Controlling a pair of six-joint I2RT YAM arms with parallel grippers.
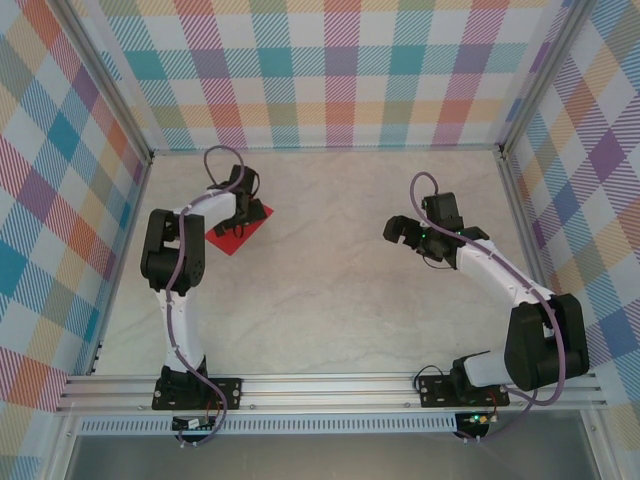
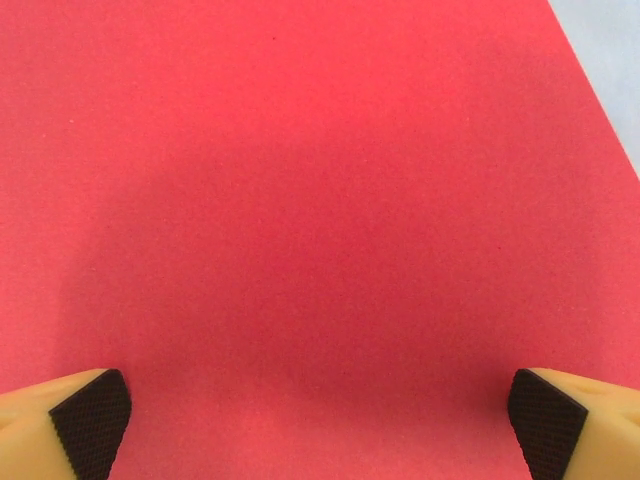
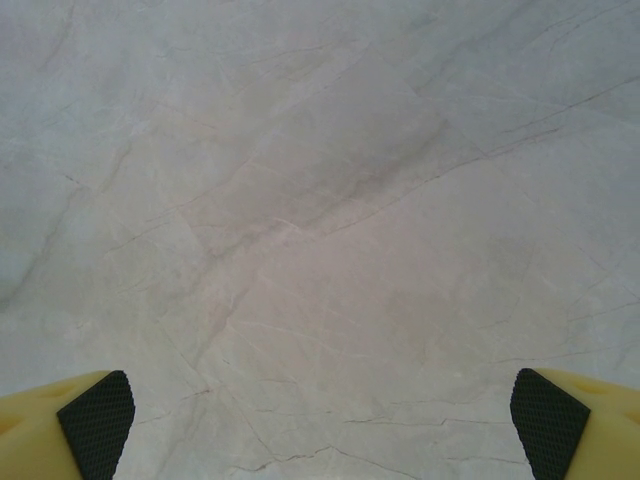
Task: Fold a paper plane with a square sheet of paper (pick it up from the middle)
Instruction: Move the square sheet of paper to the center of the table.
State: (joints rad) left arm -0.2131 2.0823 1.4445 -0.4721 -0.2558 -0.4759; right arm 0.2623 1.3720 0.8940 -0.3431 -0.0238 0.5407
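– Between the pads [image 2: 92,418] of the left gripper [image 2: 320,425], what lies there?

– Nothing gripped. The jaws stand wide apart, one pad at seven o'clock of the wrist view and the other at five, with the square sheet of paper [image 2: 320,200] spread flat beneath them. A sliver of table [image 2: 615,60] shows at one o'clock, so I judge the hand sits over the sheet's inner part, not its edge.

– And from above?

– The left gripper [image 1: 238,208] hangs over the red sheet [image 1: 226,241], which lies at about ten o'clock on the table [image 1: 320,300], unfolded. I cannot tell whether the pads touch it.

– The other arm?

– The right gripper [image 1: 402,231] is at roughly two o'clock, well apart from the paper, its jaws likewise spread over bare marble [image 3: 320,200].

– So which step is this?

– The first, I'd say: the pick from the middle. No crease is made yet. Next the left hand likely needs to press down and close slowly, so the thin paper bunches into a ridge between the pads instead of sliding away
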